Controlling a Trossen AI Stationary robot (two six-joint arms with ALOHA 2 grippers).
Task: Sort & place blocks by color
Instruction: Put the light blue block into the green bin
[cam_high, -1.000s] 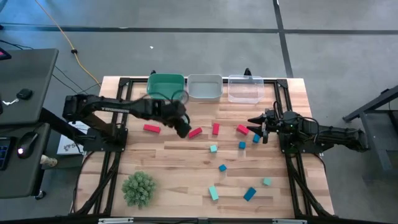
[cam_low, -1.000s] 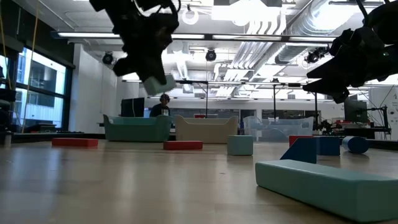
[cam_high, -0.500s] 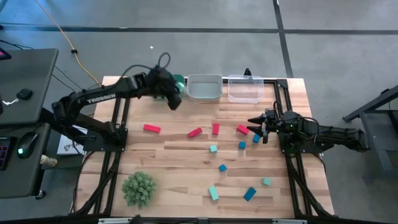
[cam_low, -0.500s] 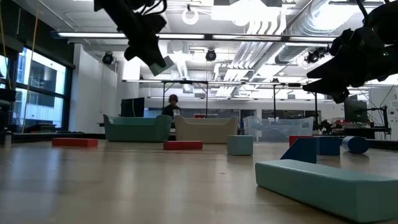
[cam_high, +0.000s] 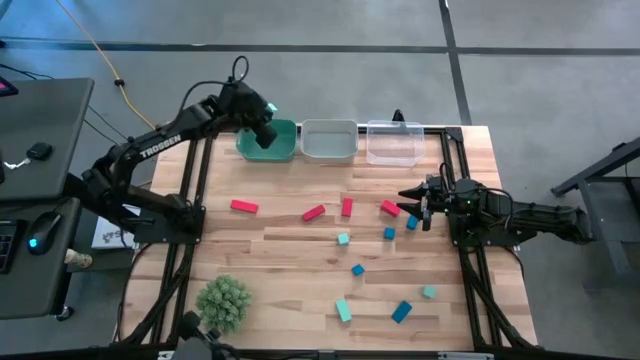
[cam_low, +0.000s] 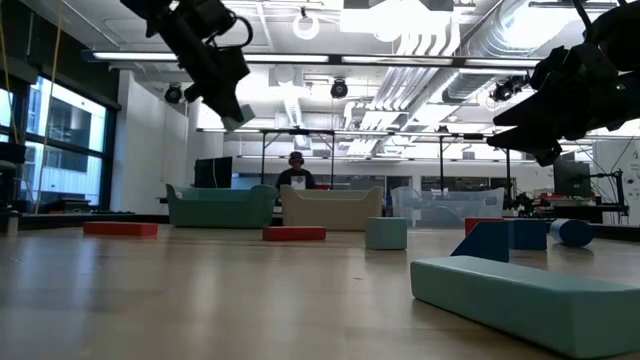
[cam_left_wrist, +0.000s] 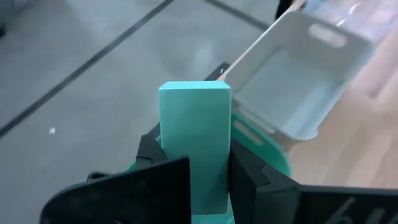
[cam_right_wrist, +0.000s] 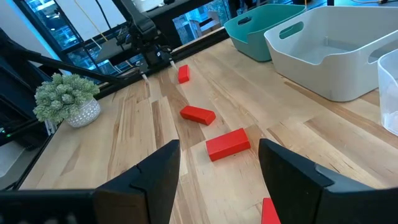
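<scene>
The left gripper (cam_left_wrist: 198, 180) is clamping a light teal bar (cam_left_wrist: 195, 140) upright above the green bin (cam_high: 268, 142) at the bench's (cam_high: 300, 260) far edge; the bar's lower end is hiding between the fingers. The right gripper (cam_right_wrist: 217, 180) is hovering with its jaws spread and nothing between them, near the red blocks (cam_right_wrist: 227, 143). Its fingertips are visible in its own wrist view.

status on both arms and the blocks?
Left claw shut on teal block, over green bin. Right claw open, parked by red blocks on table's right side. Nothing blocking the drop.
</scene>
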